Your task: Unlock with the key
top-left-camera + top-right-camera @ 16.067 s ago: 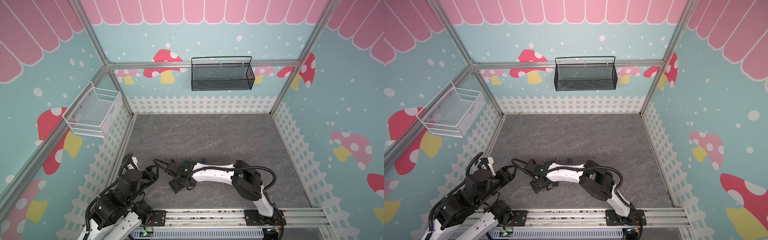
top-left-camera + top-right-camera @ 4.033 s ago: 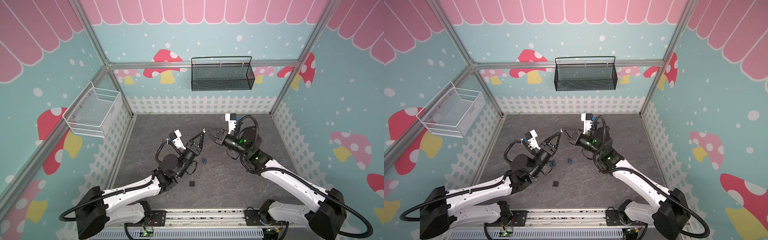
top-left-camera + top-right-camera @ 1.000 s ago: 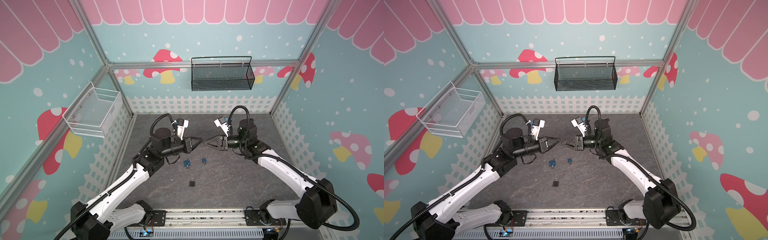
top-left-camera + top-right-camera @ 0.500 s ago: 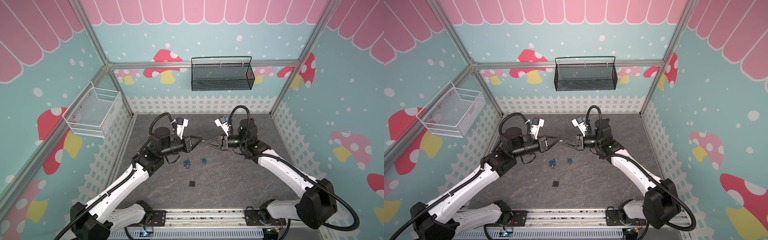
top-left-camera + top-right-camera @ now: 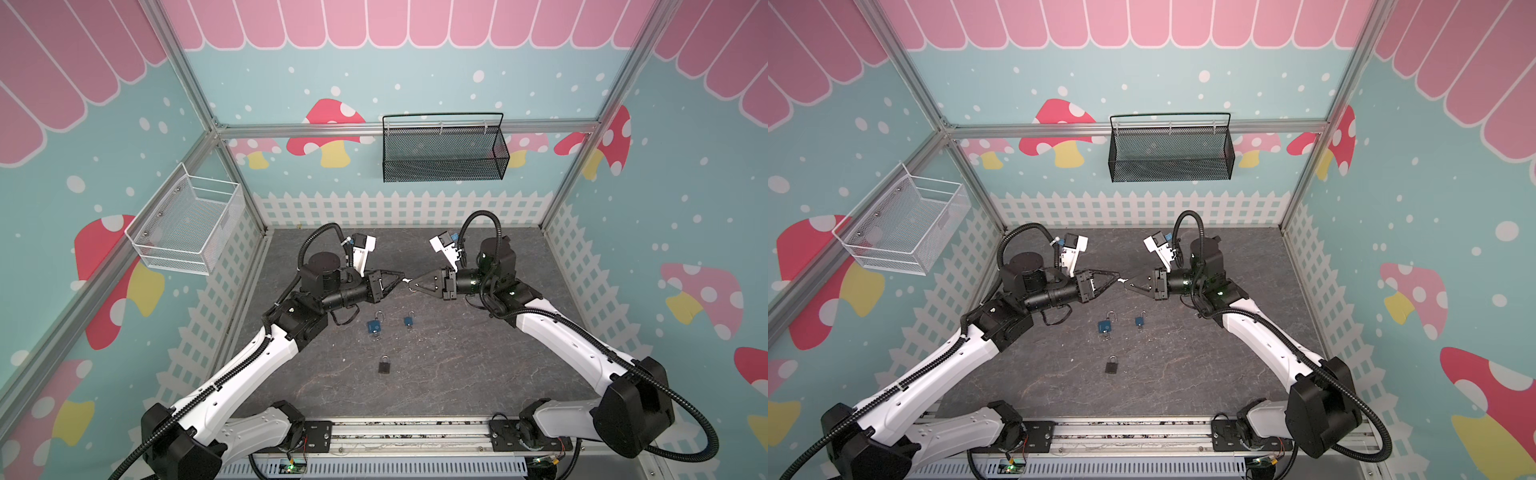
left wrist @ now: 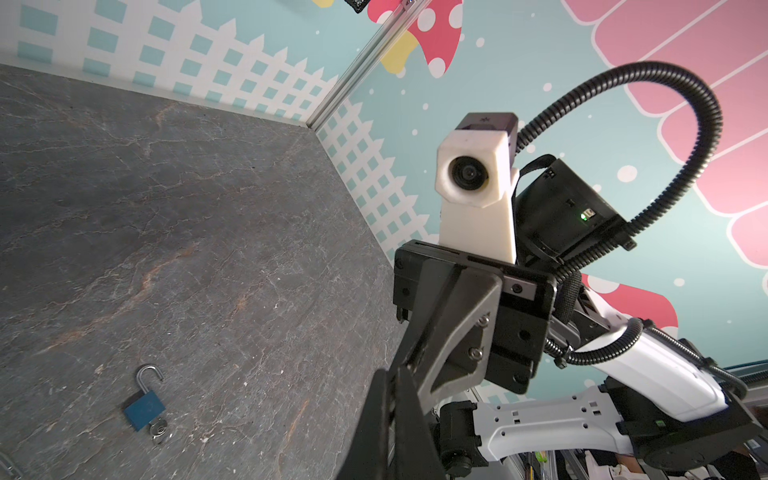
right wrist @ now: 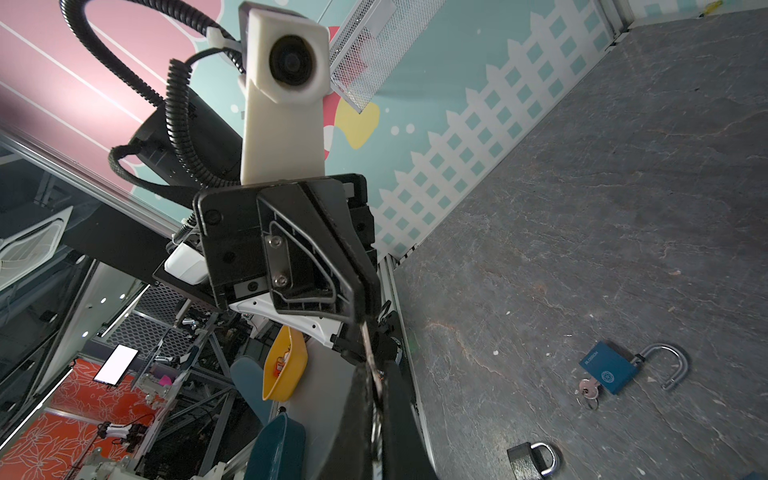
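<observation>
Both arms meet tip to tip in mid-air over the middle of the floor. A small silvery key (image 5: pixel 407 281) (image 5: pixel 1123 281) bridges the two tips. My left gripper (image 5: pixel 402 279) (image 6: pixel 392 374) is shut on one end of it. My right gripper (image 5: pixel 412 285) (image 7: pixel 376 370) is shut on the other end, and the thin key blade (image 7: pixel 368 345) runs in between its pads. Below the grippers a black padlock (image 5: pixel 385 365) (image 7: pixel 530 457) lies on the floor with its shackle closed.
Two blue padlocks (image 5: pixel 375 326) (image 5: pixel 409 321) lie open on the grey floor (image 5: pixel 457 365), each with a key in it. A white wire basket (image 5: pixel 187 224) hangs on the left wall and a black mesh basket (image 5: pixel 442 153) on the back wall.
My right gripper's jaws have closed onto the key that the left gripper holds out. Both arms have moved up, tips together.
</observation>
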Available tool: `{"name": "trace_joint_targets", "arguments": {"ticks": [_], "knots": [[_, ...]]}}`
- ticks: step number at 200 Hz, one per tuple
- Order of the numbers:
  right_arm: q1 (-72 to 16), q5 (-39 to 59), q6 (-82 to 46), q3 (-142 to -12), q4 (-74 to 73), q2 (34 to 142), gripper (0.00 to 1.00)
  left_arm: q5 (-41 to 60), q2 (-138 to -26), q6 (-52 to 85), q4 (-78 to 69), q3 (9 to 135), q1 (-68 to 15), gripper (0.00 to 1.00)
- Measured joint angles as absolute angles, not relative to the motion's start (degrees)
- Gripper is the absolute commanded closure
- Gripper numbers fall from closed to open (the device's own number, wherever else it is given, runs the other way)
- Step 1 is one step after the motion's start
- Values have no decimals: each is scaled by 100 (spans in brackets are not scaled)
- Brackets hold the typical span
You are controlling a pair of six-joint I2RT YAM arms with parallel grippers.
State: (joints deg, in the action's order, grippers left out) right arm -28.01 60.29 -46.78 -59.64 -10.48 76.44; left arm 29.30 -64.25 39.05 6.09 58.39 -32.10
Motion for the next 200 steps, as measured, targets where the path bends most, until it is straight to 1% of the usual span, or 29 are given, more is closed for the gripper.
{"name": "trace_joint_targets", "arguments": {"ticks": [7, 24, 50, 85, 109, 130, 165, 200], "knots": [[-2801, 6018, -4681, -5961, -1041, 7644, 100, 2926, -6429, 3920, 633, 5846, -3205, 83], [-2799, 5957, -4668, -5931, -1007, 7634, 100, 2825, -6427, 4003, 766, 5846, -3151, 72], [-2801, 5612, -4460, -5863, -644, 7583, 100, 2491, -6344, 4178, 1020, 5695, -3068, 60], [-2799, 5000, -4329, -5328, -340, 7310, 100, 1732, -5981, 4438, 1667, 5190, -3264, 55], [-2814, 4545, -4351, -4757, -178, 7105, 100, 1046, -5857, 4593, 2292, 4971, -3809, 51], [-2867, 4154, -4397, -4276, -75, 6899, 100, 558, -5933, 4707, 2783, 4864, -4296, 50], [-3004, 3800, -4711, -3444, -224, 6648, 100, -104, -6602, 4930, 3496, 4847, -5015, 45], [-3052, 3618, -5030, -2585, -408, 6571, 100, -314, -7474, 5057, 3933, 4856, -5435, 42]]}}
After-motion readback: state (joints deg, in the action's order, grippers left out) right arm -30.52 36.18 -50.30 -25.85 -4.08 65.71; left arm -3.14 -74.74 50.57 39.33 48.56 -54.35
